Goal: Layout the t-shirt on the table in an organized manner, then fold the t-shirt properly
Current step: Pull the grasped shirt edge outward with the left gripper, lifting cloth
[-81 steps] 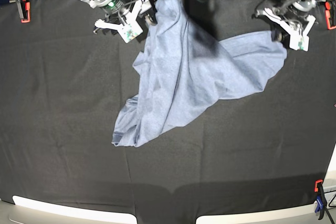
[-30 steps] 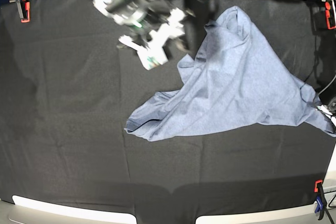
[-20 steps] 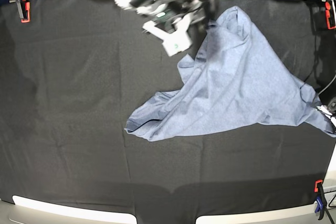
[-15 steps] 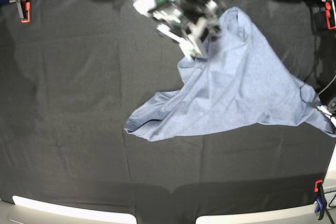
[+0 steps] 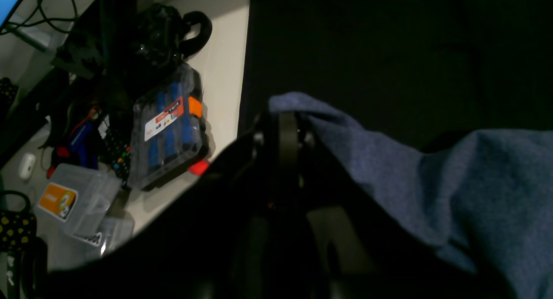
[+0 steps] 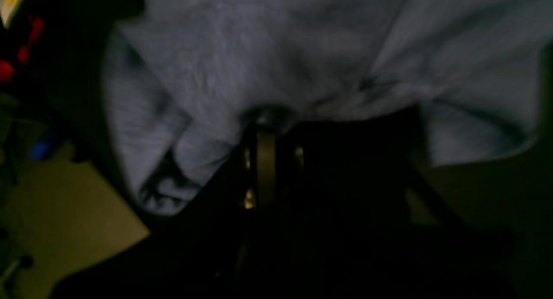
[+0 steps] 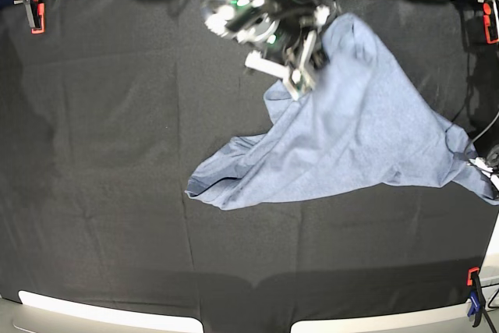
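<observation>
The blue-grey t-shirt [image 7: 359, 130] lies crumpled in a rough triangle on the black-covered table [image 7: 101, 154], right of the middle. My right gripper [image 7: 306, 58] sits at the shirt's upper left edge. In the right wrist view it [image 6: 265, 124] is shut, with the t-shirt [image 6: 268, 52] puckered around its tip. My left gripper [image 7: 485, 164] shows only at the table's right edge, at the shirt's far right corner. The left wrist view shows it [image 5: 286, 119] shut on that corner of the t-shirt [image 5: 432, 182]. No lettering shows on the shirt.
Orange-black clamps hold the cloth at the far left [image 7: 35, 9], the far right [image 7: 490, 21] and the near right [image 7: 472, 288]. Just beyond the left gripper the table ends, and plastic cases [image 5: 168, 126] lie there.
The left gripper first dragged the shirt rightward to the table's edge. Over the last second my right arm swung right onto the shirt's upper left edge and closed there.
</observation>
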Tool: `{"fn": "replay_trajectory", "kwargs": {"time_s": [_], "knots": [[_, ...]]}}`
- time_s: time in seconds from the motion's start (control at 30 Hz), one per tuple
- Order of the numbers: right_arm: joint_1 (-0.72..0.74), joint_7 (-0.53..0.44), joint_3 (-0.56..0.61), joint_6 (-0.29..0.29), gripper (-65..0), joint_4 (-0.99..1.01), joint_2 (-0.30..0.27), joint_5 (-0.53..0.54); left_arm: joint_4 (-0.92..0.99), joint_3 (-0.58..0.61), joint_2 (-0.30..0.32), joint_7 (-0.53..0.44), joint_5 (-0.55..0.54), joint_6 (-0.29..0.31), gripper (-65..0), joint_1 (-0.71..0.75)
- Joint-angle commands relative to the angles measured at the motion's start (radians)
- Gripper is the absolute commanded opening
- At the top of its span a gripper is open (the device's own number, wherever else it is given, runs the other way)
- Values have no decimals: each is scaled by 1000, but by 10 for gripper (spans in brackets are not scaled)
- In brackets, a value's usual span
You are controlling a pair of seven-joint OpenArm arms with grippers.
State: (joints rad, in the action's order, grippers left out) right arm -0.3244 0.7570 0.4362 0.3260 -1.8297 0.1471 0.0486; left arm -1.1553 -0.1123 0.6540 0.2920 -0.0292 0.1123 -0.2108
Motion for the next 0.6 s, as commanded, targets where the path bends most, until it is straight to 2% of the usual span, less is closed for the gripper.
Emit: {"fn": "replay_trajectory", "kwargs": {"time_s": [0.0, 0.07, 0.27, 0.57], "knots": [[6, 21, 3, 8, -650, -65, 5, -14, -15, -9, 26, -21, -2, -12, -650, -22], [0, 93, 3, 7, -650, -157, -40, -69, -15, -9, 26, -21, -2, -12, -650, -22], [-125, 101, -39, 6, -650, -274, -171, -155, -15, -9, 26, -16, -2, -12, -650, -22], [-281, 150, -263, 3, -650, -344, -312, -145, -15, -9, 26, -17, -2, -12, -650, -22]]}}
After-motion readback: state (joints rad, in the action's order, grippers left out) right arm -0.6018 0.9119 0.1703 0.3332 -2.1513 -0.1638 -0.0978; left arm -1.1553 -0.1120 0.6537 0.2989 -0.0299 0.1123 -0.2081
